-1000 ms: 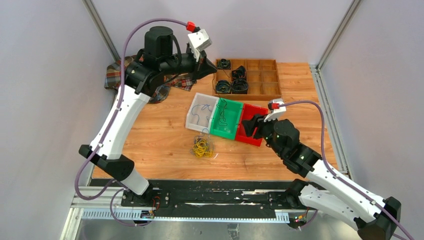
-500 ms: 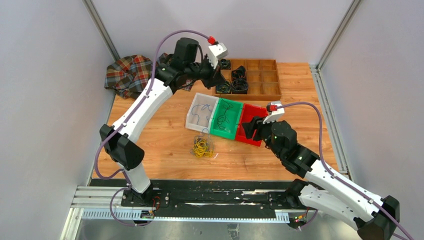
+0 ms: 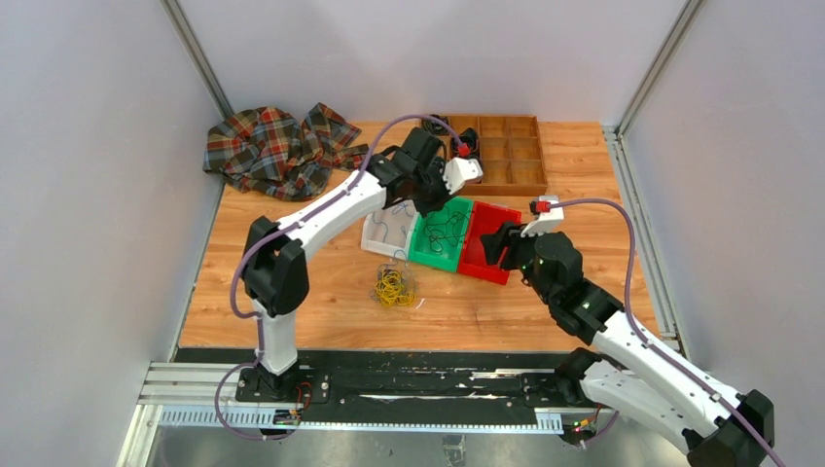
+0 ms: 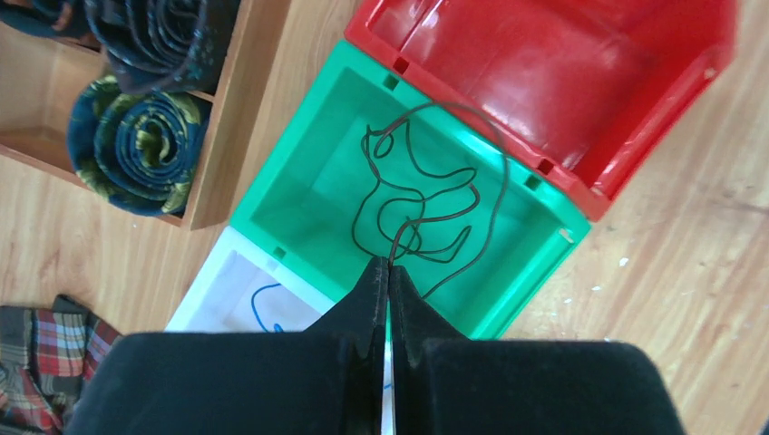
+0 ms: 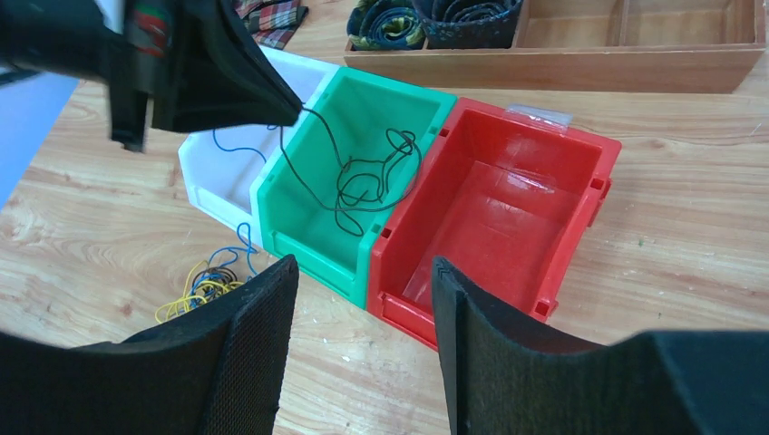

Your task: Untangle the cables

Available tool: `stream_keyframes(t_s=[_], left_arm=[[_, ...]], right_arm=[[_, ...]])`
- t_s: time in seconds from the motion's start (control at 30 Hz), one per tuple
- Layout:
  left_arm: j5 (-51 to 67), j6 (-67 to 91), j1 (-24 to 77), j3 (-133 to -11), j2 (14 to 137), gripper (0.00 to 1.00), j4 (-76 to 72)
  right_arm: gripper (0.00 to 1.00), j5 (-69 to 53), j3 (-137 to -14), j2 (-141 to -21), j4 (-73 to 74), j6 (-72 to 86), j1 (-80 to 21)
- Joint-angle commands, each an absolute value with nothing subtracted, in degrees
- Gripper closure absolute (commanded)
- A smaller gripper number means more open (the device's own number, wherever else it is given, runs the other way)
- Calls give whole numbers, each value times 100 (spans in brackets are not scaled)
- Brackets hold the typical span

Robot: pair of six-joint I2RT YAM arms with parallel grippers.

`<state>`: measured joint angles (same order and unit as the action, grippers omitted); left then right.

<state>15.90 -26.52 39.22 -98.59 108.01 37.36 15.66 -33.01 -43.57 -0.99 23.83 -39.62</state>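
Observation:
A thin black cable (image 4: pixel 426 195) hangs in loops into the green bin (image 4: pixel 272 181), its upper end pinched in my left gripper (image 4: pixel 389 265), which is shut on it well above the bin's left side. From the right wrist view, the same cable (image 5: pixel 363 181) runs down from the left gripper (image 5: pixel 290 113). A blue cable (image 4: pixel 263 299) lies in the white bin (image 4: pixel 213 285). A clump of yellow, blue and dark cables (image 3: pixel 392 286) lies on the table in front of the bins. My right gripper (image 5: pixel 363 267) hovers open over the table by the red bin (image 5: pixel 508 208), holding nothing.
A wooden compartment tray (image 3: pixel 496 146) with thick dark rolls stands behind the bins. A plaid cloth (image 3: pixel 272 146) lies at the back left. The three bins sit side by side mid-table, and the red bin (image 3: pixel 486 243) has no cable in it.
My left arm has swung from the back left, past the wooden tray, to above the green bin. The right gripper has shifted only slightly and stays open.

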Motion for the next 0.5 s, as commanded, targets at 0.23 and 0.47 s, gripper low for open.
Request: stream_keyframes(t_s=[0.23, 0.47], left_arm=[[386, -3382, 4121, -10198, 11968, 100, 3595], [388, -3285, 4122, -9792, 12011, 100, 2831]], right_arm=[[44, 1355, -3095, -4225, -215, 2563, -3621], [44, 1285, -3080, -4196, -175, 2592, -3512]])
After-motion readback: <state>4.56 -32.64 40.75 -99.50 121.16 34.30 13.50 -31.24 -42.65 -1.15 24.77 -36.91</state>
